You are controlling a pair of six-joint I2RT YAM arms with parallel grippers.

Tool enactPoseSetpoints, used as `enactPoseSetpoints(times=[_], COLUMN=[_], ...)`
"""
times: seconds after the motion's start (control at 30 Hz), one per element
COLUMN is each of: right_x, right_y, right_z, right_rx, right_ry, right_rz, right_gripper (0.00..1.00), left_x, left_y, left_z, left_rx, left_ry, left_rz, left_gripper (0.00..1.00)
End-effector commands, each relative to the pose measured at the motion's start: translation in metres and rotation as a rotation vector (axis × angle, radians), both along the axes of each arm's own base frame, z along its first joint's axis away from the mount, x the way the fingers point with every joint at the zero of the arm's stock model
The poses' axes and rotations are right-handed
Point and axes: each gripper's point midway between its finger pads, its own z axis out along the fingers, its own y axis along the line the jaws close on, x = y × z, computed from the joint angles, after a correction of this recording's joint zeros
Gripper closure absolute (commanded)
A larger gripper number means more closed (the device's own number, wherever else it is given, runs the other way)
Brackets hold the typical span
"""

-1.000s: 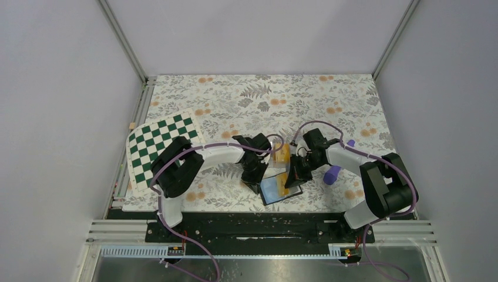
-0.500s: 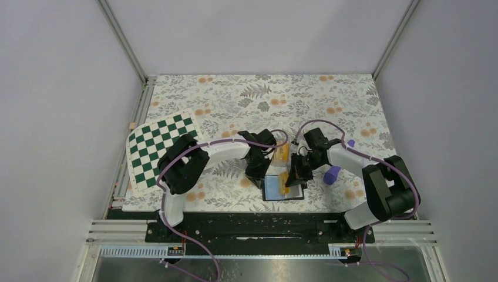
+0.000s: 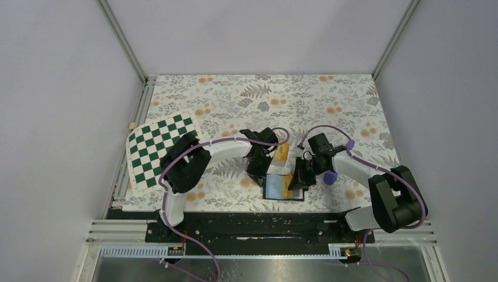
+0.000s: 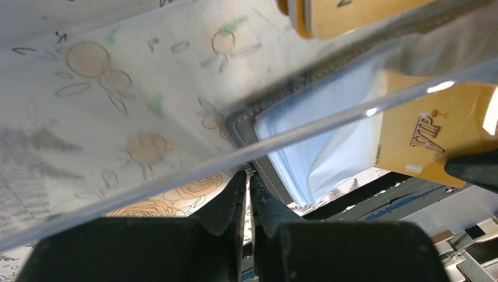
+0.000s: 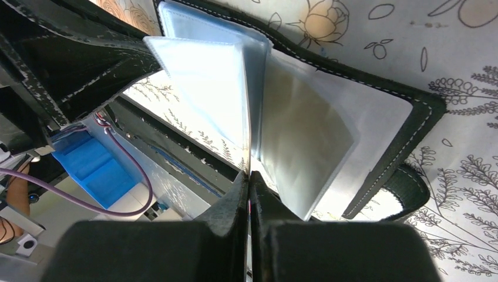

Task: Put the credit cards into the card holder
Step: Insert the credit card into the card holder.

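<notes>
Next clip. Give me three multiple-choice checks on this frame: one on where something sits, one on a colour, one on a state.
1. Where is the purple cylinder?
A) on the checkered mat
B) right of the card holder, beside the right arm
C) inside the card holder

2. What colour are the card holder's inner pockets?
A) red
B) green
C) pale blue

3. How is the card holder?
A) lying open
B) snapped shut
C) standing upright, closed

Answers:
1 B: the top view shows the cylinder on the table next to the right arm, right of the holder.
2 C: the right wrist view shows pale blue sleeves.
3 A: the covers are spread and the pockets fan out, with the right tool pinching a credit card over them.
</notes>
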Motion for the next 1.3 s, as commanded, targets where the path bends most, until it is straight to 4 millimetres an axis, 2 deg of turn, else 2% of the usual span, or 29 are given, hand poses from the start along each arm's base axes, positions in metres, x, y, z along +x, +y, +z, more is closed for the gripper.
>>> enactPoseSetpoints(times=[0.0, 0.17, 0.4, 0.57, 0.73, 1.07, 1.27], right_x=[-0.005, -0.004, 0.012, 0.018, 0.013, 0.015, 0.017], right_y=[0.002, 0.008, 0.021, 0.022, 0.015, 0.003, 0.011], right_z=[-0.003, -0.009, 0.0, -0.001, -0.013, -0.015, -0.014], right_rx=[0.039, 0.101, 0.206, 0.194, 0.144, 0.057, 0.067], right_ry=[0.02, 0.029, -0.001, -0.003, 0.024, -0.014, -0.011], right_rz=[-0.028, -0.039, -0.025, -0.023, -0.042, -0.124, -0.108], right_gripper=[1.0, 1.0, 1.0, 1.0, 0.97, 0.69, 0.64], left_x=[0.018, 0.016, 0.012, 0.012, 0.009, 0.0, -0.004], left_y=[0.009, 0.009, 0.01, 0.009, 0.009, 0.004, -0.001], left_z=[-0.021, -0.019, -0.02, -0.02, -0.019, -0.007, -0.005], left_rx=[0.067, 0.066, 0.063, 0.062, 0.058, -0.002, -0.018], left_ry=[-0.09, -0.09, -0.079, -0.078, -0.07, -0.061, -0.048], left_rz=[0.021, 0.02, 0.011, 0.014, 0.016, 0.049, 0.05], left_gripper=[0.92, 0.92, 0.92, 0.92, 0.93, 0.96, 0.97])
